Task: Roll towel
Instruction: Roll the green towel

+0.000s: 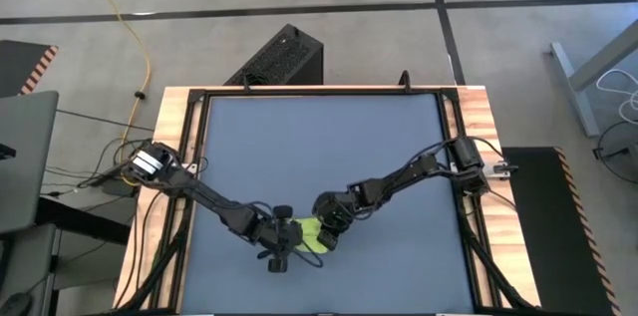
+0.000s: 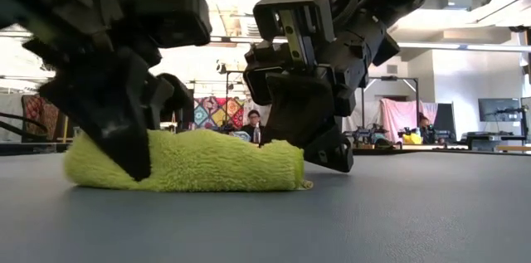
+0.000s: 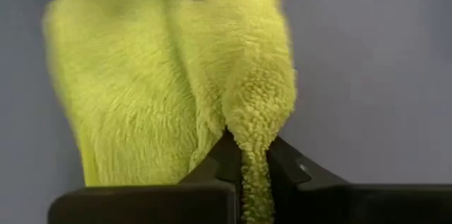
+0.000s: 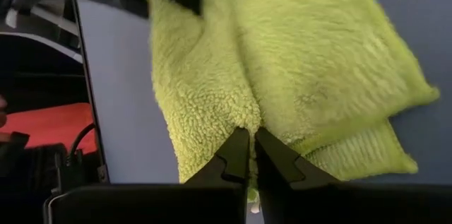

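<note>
Here the towel [image 1: 313, 234] lies as a thick, low bundle on the dark surface [image 1: 329, 147], near its front edge and about midway across, with both arms meeting over it. The left pincer [image 3: 248, 155] is clamped on a raised fold at one end of the towel, its dark fingers pressed against a narrow ridge of pile. The right pincer [image 4: 251, 146] is clamped the same way on a fold at the opposite end, fingertips nearly together with only cloth between them. In the low view the bundle [image 2: 187, 162] rests flat on the surface, already rounded into a loose roll, with the left arm at one end and the right arm at the other. To roll well from here, both pincers should probably turn the pinched edge over in the same direction and at the same pace, keeping low so the layers stay snug. Uneven travel would likely skew the roll into a cone, and lifting too high could let the inner layers slacken. The plush fabric looks soft and springy, so a firm hold until the roll settles seems wise.
</note>
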{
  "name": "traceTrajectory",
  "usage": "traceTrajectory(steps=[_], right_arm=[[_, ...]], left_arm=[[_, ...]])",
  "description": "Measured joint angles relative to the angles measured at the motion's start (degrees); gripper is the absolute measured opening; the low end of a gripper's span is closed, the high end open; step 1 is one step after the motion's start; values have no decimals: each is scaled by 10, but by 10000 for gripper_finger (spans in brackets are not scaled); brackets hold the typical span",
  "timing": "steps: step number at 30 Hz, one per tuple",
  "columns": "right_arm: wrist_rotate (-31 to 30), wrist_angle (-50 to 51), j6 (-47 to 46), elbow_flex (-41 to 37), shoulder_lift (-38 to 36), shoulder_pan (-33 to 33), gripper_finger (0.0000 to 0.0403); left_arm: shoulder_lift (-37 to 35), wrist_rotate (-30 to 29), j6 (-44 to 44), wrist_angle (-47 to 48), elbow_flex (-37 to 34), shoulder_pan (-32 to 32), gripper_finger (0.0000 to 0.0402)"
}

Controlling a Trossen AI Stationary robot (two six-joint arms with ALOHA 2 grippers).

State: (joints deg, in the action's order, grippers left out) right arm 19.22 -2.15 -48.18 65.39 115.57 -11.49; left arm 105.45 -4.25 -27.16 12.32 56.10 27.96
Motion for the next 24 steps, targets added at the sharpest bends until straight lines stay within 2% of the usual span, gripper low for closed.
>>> traceTrajectory(steps=[7,10,12,20,24], right_arm=[[31,14,14,0,-14,4,42],[32,26,19,0,-20,3,43],[33,34,17,0,-22,4,43],[69,56,25,0,-24,-9,43],[77,66,30,0,-25,-11,43]], left_arm=[[4,160,-10,-63,-1,-32,5],[4,175,-22,-83,-9,-39,4],[4,184,-49,-134,-38,-40,3],[-1,212,-230,-458,-192,-47,2],[-1,227,-256,-476,-202,-53,2]])
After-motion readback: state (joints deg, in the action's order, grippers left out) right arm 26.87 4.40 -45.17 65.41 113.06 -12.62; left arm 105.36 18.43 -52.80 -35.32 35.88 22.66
